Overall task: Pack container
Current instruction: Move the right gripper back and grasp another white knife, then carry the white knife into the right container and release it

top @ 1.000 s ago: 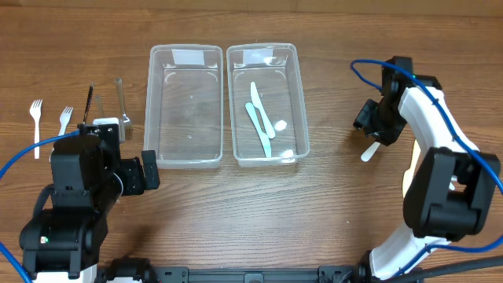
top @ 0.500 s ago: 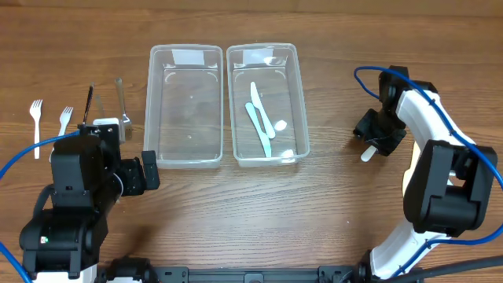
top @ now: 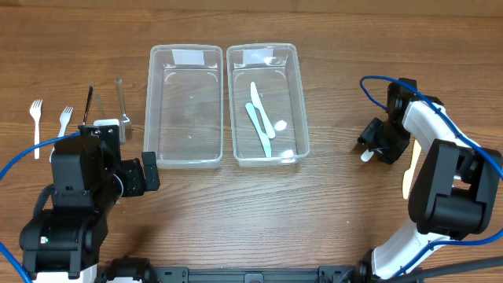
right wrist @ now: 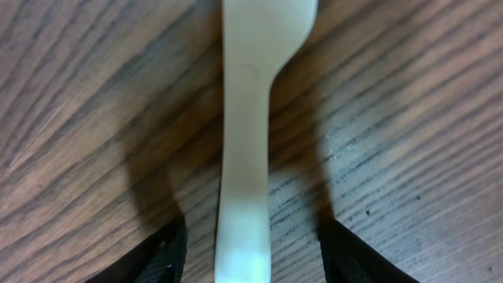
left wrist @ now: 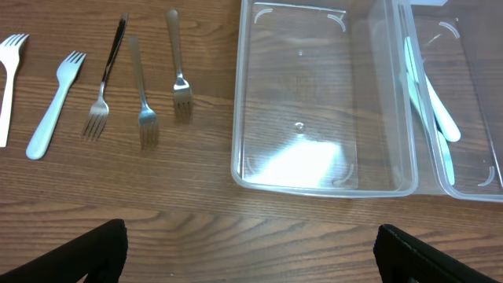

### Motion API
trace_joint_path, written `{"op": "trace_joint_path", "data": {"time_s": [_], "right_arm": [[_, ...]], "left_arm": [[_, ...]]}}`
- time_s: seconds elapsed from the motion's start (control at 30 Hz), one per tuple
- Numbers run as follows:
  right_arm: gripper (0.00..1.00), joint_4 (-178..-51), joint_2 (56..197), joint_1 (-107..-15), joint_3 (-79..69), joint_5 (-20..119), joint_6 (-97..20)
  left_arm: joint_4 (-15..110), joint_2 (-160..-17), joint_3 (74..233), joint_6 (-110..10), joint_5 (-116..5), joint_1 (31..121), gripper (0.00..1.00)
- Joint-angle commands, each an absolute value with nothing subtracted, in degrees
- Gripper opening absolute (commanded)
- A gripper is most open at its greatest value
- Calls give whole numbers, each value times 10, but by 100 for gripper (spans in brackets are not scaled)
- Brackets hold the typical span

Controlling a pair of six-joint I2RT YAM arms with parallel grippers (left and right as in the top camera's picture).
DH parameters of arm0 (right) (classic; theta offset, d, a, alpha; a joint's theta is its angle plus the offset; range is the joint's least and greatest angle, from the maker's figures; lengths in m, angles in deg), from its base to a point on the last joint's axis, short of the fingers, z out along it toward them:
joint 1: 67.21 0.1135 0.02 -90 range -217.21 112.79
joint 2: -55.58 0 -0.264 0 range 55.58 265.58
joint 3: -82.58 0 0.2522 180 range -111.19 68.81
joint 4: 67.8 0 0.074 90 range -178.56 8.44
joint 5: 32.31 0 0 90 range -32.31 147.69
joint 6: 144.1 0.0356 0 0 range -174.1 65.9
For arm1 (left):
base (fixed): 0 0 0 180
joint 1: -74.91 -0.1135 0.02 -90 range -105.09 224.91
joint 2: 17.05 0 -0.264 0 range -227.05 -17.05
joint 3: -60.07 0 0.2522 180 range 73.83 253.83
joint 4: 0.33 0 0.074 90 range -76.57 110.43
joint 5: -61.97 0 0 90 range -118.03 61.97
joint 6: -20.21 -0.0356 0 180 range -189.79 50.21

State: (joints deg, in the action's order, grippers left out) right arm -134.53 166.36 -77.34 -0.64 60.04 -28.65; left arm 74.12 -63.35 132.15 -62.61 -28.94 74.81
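right wrist view: the right gripper [right wrist: 255, 251] sits low over the table [right wrist: 409, 94]. its dark fingertips [right wrist: 161, 255] are parted and straddle the handle of a white plastic utensil [right wrist: 244, 141] lying flat on the wood. a gap shows on each side, so nothing is gripped yet. the fingers cross the narrow handle, likely so a short squeeze will pinch it.

overhead view: this pair is at the right edge, mid-height, well apart from the tubs. at lower left, the left gripper [top: 149, 171] hangs just beside the near corner of the left tub [top: 185, 149]. the left wrist view shows its fingers wide apart and empty.

two clear tubs stand side by side in the upper centre. the left tub is empty. the right tub [top: 301, 94] holds a few pale plastic pieces [top: 263, 126], so the utensil probably belongs there. on the far left lie two white plastic forks [top: 66, 119] and three metal forks [left wrist: 141, 110] in a loose row, seemingly waiting their turn.
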Motion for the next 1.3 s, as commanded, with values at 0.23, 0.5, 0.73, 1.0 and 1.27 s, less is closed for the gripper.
{"op": "trace_joint_path", "data": {"time_s": [0.23, 0.5, 0.73, 1.0, 1.27], "right_arm": [[41, -1318, 1668, -773, 29, 573, -316], [24, -1320, 1668, -773, 29, 573, -316], [20, -1320, 1668, -773, 29, 574, -316], [4, -1310, 1668, -773, 27, 574, -317], [4, -1360, 1546, -740, -51, 576, -341]], "left_arm": [[741, -632, 1335, -618, -296, 745, 100], [741, -632, 1335, -618, -296, 745, 100], [741, -632, 1335, -618, -296, 745, 100], [741, -632, 1335, -618, -296, 745, 100], [741, -632, 1335, -618, -296, 745, 100]]}}
